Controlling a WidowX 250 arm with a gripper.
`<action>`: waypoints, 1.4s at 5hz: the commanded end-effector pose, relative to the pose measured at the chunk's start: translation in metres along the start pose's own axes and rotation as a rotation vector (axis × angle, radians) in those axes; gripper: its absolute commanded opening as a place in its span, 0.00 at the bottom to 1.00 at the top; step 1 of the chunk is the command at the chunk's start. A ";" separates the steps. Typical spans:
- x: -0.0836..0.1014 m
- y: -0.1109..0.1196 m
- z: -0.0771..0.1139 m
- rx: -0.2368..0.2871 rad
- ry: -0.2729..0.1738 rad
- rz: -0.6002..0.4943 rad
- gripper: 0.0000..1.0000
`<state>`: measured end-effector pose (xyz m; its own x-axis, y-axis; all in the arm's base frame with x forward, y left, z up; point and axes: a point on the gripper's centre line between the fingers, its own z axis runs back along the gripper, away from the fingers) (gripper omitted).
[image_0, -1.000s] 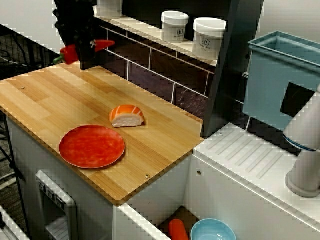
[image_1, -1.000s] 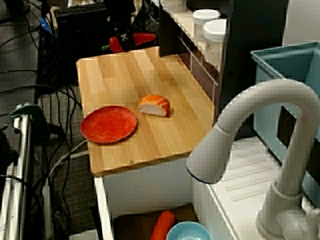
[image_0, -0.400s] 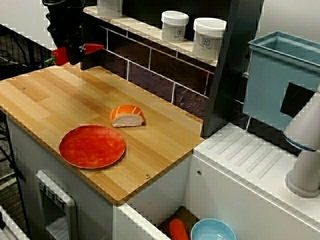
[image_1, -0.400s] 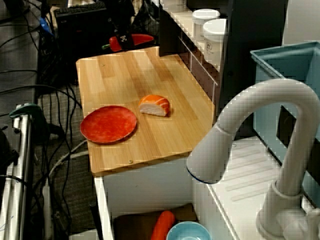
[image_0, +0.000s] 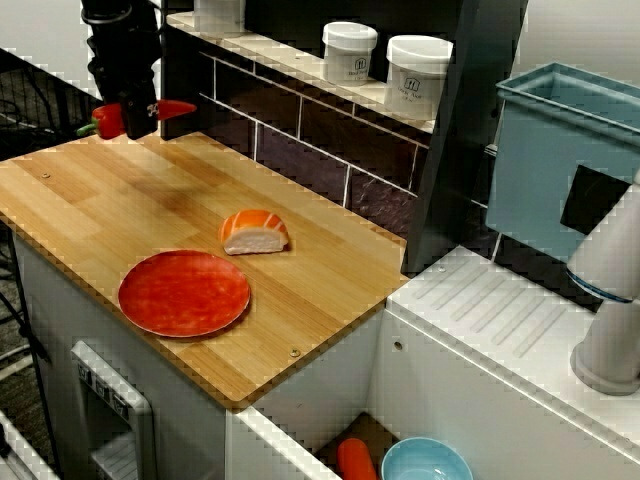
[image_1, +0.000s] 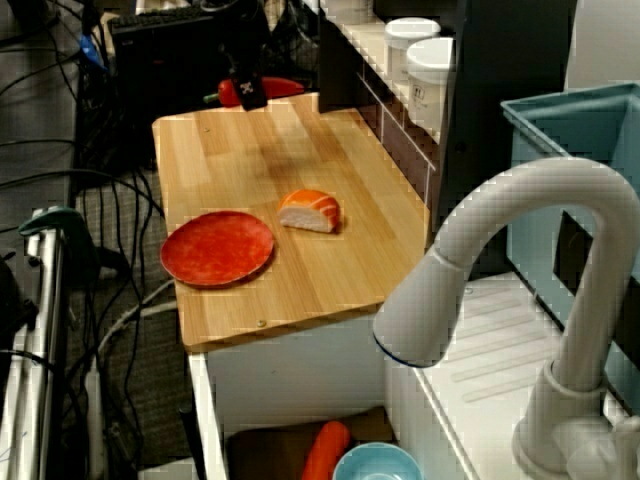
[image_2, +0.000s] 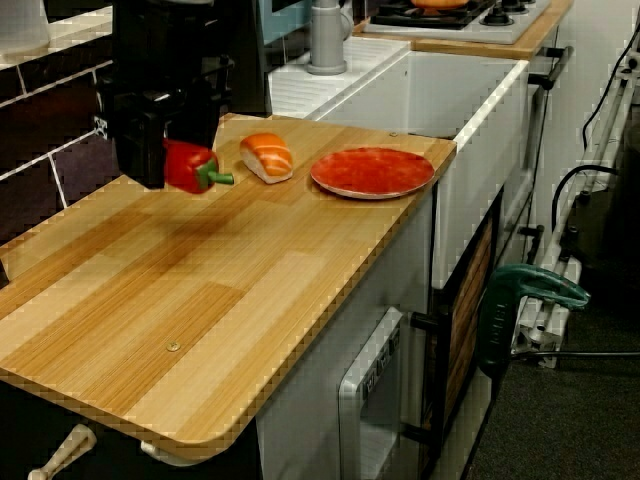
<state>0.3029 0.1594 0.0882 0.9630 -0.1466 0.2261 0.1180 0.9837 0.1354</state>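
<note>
Over the wooden board (image_2: 200, 290) by the tiled wall (image_2: 50, 125), the fingers (image_2: 142, 150) clench a red pepper (image_2: 188, 166) between them, seemingly airborne.

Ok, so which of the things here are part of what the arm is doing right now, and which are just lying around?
In hand: the tool, shut on the red pepper, held above the wooden counter.

Lying about: salmon sushi, red plate, white jars on the shelf, blue bowl, carrot, faucet.
</note>
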 end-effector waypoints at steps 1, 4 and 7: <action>-0.009 -0.004 -0.010 0.053 -0.009 0.004 0.59; -0.010 -0.011 -0.016 0.018 0.025 0.000 1.00; -0.007 -0.013 0.000 -0.018 0.011 0.013 1.00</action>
<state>0.2923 0.1410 0.0572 0.9810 -0.1225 0.1505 0.1132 0.9912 0.0689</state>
